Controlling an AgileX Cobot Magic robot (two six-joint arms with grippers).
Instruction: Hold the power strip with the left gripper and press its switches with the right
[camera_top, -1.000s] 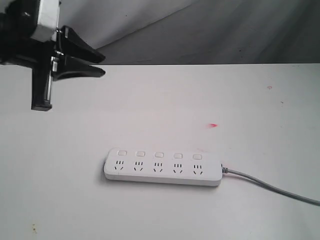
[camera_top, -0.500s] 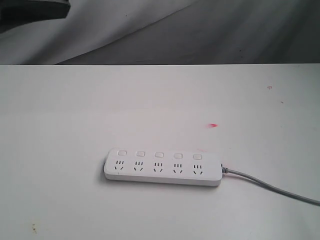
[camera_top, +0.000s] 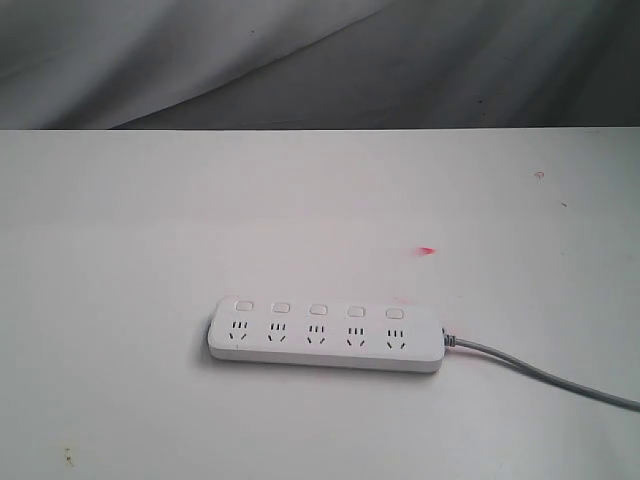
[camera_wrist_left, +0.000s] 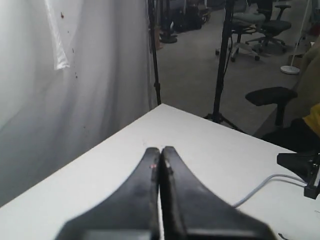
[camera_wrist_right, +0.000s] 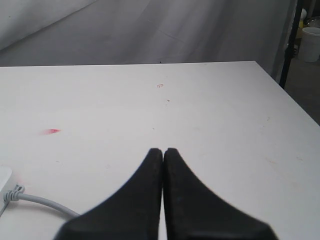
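Observation:
The white power strip (camera_top: 325, 335) lies flat on the white table (camera_top: 150, 230), its grey cord (camera_top: 540, 378) running off to the right. Its switches (camera_top: 318, 310) form a row of several small buttons above the sockets. Neither arm shows in the exterior view. In the left wrist view my left gripper (camera_wrist_left: 160, 150) is shut and empty, held above the table, with the cord (camera_wrist_left: 260, 187) ahead of it. My right gripper (camera_wrist_right: 163, 150) is also shut on nothing over bare table; only the strip's end (camera_wrist_right: 4, 180) and cord (camera_wrist_right: 45, 202) show beside it.
A small red mark (camera_top: 427, 251) sits on the table beyond the strip. A grey cloth backdrop (camera_top: 320, 60) hangs behind the far edge. Past the table corner stand tripod poles (camera_wrist_left: 222, 60) and an office chair (camera_wrist_left: 272, 95).
My left arm, seen at the upper left a second ago with jaws parted, has drawn out of the exterior view and its jaws have shut. The power strip has not moved.

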